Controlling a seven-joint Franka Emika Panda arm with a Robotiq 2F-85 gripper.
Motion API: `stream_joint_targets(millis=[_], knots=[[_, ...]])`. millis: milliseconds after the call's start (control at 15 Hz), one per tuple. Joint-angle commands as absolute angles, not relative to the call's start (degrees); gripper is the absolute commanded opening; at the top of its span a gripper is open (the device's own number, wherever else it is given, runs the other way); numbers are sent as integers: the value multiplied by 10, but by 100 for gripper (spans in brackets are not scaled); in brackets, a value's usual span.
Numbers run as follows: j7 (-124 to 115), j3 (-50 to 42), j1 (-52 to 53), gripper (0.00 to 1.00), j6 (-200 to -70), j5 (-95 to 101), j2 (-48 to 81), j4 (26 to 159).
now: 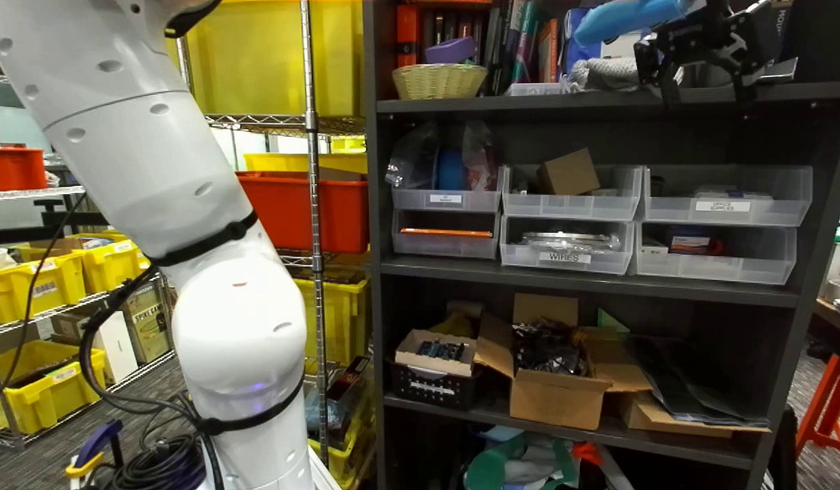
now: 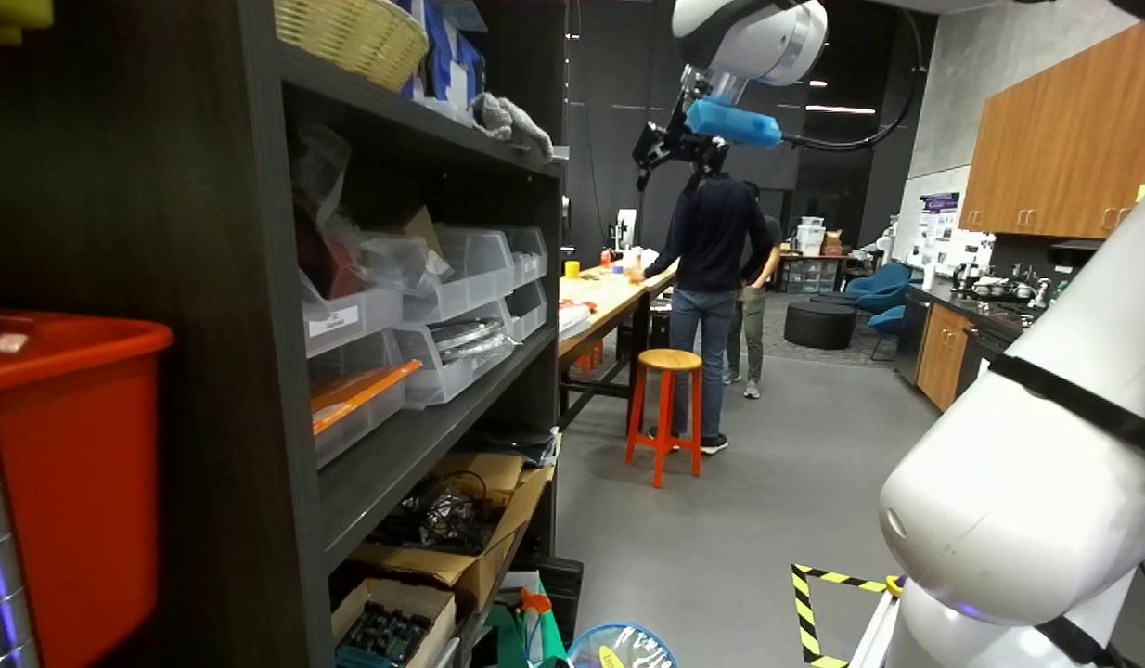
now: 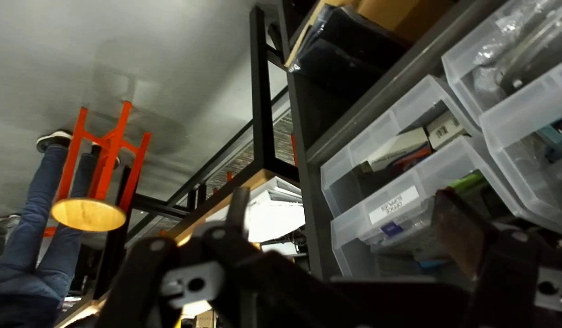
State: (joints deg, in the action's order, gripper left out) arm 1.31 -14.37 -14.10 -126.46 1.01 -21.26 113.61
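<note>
My gripper (image 1: pixel 707 95) is open and holds nothing. It hangs with its fingers pointing down, in front of the top shelf level of the dark shelf unit (image 1: pixel 589 276); it also shows in an exterior view (image 2: pixel 670 170), apart from the shelf. In the wrist view the two fingers of the gripper (image 3: pixel 349 218) stand wide apart. Beyond them is a clear bin labelled office supplies (image 3: pixel 356 229), which also shows in an exterior view (image 1: pixel 726 211). Nearest on the top shelf is a grey cloth (image 1: pixel 607 73), also seen in an exterior view (image 2: pixel 512 123).
More clear bins (image 1: pixel 566 262) stand stacked on the middle shelf. An open cardboard box (image 1: pixel 555 401) sits below. A wicker basket (image 1: pixel 439 82) and books (image 1: pixel 522 41) are on top. An orange stool (image 2: pixel 670 360), a wooden table (image 2: pixel 600 304) and two people (image 2: pixel 712 241) are beyond.
</note>
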Motion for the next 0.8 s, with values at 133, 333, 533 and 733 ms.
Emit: stream_joint_targets(millis=[133,333,533,733], knots=[[38,-150,-141,100,-1263,33,-212,1150],[44,-152,-141,100,-1263,35,-212,1154],[46,-152,-141,100,-1263,35,-212,1154],[47,-152,-141,100,-1263,35,-212,1154]])
